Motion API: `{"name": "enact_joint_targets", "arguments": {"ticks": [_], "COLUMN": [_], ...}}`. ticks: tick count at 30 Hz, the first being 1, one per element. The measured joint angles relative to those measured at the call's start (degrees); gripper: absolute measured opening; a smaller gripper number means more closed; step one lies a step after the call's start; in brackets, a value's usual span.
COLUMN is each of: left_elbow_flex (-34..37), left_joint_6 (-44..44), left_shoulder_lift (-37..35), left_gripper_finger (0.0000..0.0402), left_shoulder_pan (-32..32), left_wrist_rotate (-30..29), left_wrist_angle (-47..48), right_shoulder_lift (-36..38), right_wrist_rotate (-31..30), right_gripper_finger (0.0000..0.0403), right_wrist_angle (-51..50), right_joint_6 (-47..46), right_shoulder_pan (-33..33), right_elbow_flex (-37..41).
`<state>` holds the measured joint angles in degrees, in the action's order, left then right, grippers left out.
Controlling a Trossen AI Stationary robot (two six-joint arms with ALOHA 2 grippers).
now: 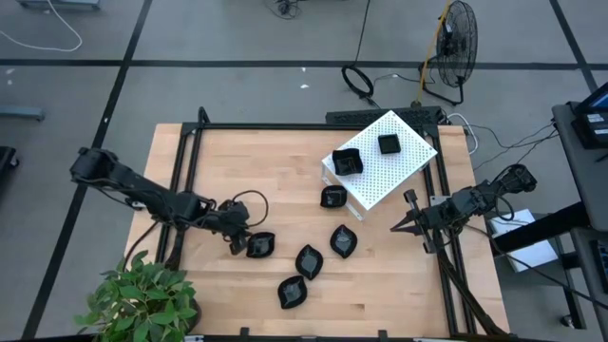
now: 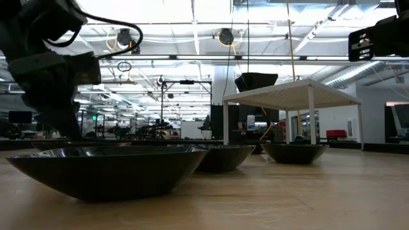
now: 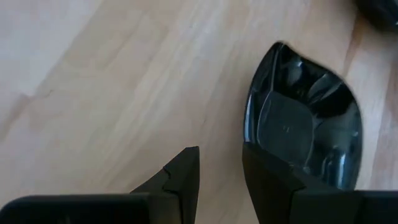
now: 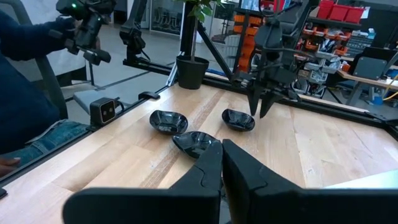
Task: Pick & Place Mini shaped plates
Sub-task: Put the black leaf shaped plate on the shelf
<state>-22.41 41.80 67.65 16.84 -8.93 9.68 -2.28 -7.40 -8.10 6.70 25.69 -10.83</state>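
Picking step in hand. Left hand (image 1: 237, 239) down low at the near-left of the worktop (image 1: 237, 161), fingers partly apart, poised at the left rim of a black leaf-shaped dish (image 1: 259, 246). From the left wrist view, one finger (image 3: 273, 180) just over the dish's edge, the other (image 3: 180, 180) outside on bare wood; not yet clamped, as far as can be judged. Right hand (image 1: 410, 220) waiting at the right edge, fingers together, holding nothing.

Four more dishes loose mid-worktop: one (image 1: 332, 198) by the white box (image 1: 399, 166), one (image 1: 343, 240) right of centre, one (image 1: 309, 260) nearer, one (image 1: 292, 292) nearest. Two square dishes (image 1: 348, 161) (image 1: 389, 144) already on top of the box.

Next, most likely: close on the rim, lift level, carry right and far to the box. Thin glossy edge, so likely to slip unless pinched squarely.
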Motion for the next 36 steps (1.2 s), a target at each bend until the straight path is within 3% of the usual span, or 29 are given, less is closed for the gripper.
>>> {"name": "enact_joint_targets", "arguments": {"ticks": [6,15,21,28,36], "left_elbow_flex": [0.7,0.8,0.0,-4.8,-15.3], "left_joint_6": [0.0,0.4,0.8,-5.9,-8.9], "left_shoulder_lift": [3.0,5.2,4.6,4.6,7.8], "left_gripper_finger": [0.0122,0.0069,0.0057,0.0091,0.015], "left_shoulder_pan": [0.8,0.4,-0.6,-5.3,-7.5], "left_wrist_rotate": [1.7,5.7,6.0,8.8,16.9], "left_wrist_angle": [-3.9,-9.4,-9.8,-8.1,6.2], "right_shoulder_lift": [0.0,0.0,0.0,0.0,0.0], "right_wrist_rotate": [0.0,0.0,0.0,0.0,0.0], "right_gripper_finger": [0.0,0.0,0.0,0.0,0.0], "right_wrist_angle": [0.0,0.0,0.0,0.0,0.0], "right_joint_6": [0.0,0.0,0.0,0.0,0.0], "right_shoulder_pan": [0.0,0.0,0.0,0.0,0.0], "right_elbow_flex": [0.0,0.0,0.0,0.0,0.0]}}
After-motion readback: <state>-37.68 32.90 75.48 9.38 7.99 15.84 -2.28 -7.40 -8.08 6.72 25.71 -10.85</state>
